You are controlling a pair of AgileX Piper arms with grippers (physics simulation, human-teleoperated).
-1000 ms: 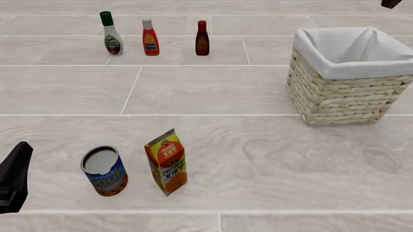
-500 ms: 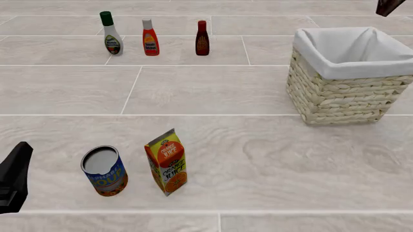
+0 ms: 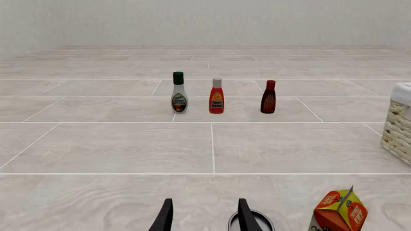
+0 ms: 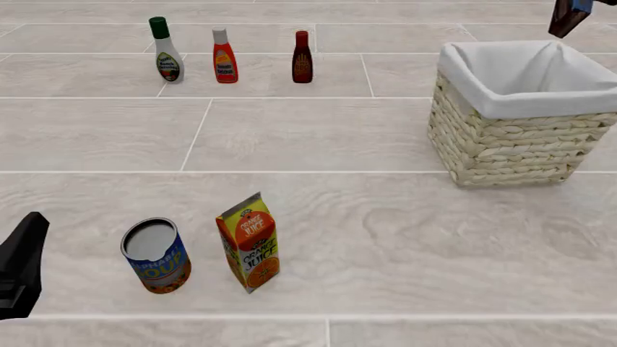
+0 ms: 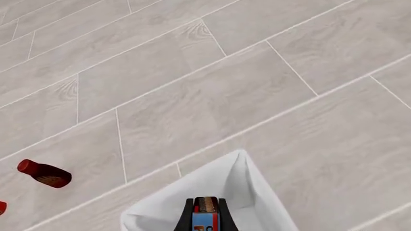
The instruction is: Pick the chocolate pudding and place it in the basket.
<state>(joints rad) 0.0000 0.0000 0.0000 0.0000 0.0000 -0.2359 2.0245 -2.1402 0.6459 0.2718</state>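
Two arms are yours to steer, and your right gripper pinches the chocolate pudding between its dark fingers. The pudding is a small brown box with a blue band and a reddish label. It hangs in the air over the basket, above the back part of it. In the front view you see only a bit of the box at the top right corner, so you cannot see much of the arm there.

The basket is big and square, woven from pale straw in bumpy rows. A soft white cloth lines it and folds over the rim.

Your left gripper sits low near the front of the table. Its two thin black fingers are spread apart and hold nothing. Just past them is a round soup can with a shiny lid. Beside the can stands an orange juice carton with a pointed top.

Far back, three bottles stand in a row: a white one with a green cap, an orange-red one, and a dark brown one. The table looks like pale gray wood planks.
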